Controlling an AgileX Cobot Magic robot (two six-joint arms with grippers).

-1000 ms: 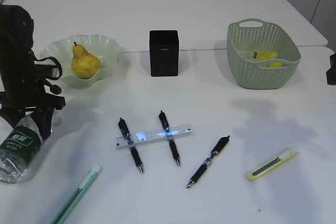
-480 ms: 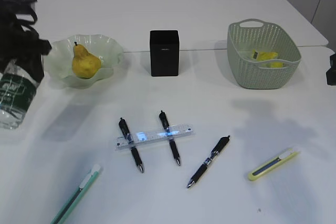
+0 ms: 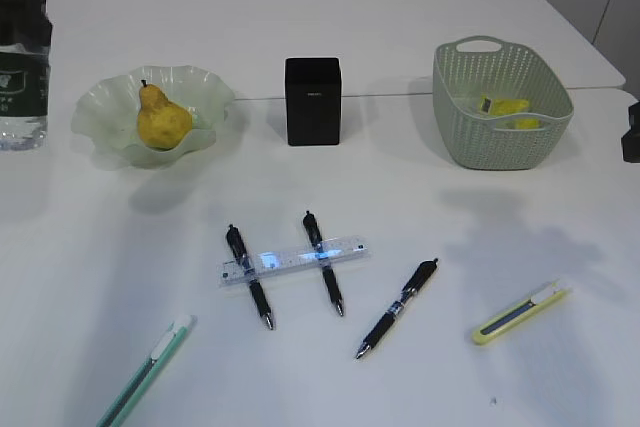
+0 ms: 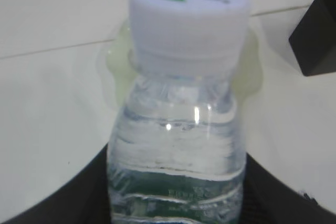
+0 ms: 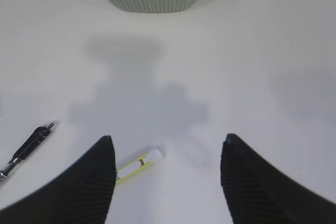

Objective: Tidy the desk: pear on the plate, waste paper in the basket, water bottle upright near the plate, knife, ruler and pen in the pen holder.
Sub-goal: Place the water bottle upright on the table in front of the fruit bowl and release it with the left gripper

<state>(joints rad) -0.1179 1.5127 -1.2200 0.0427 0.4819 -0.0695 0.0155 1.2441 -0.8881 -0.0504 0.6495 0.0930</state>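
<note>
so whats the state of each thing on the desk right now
pear: on the plate
waste paper: in the basket
bottle: upright, shut in the left gripper, at the far left
pen holder: upright
ruler: flat across two pens
third pen: flat on the desk
yellow knife: flat
green knife: flat
right gripper: open, above the yellow knife
</note>
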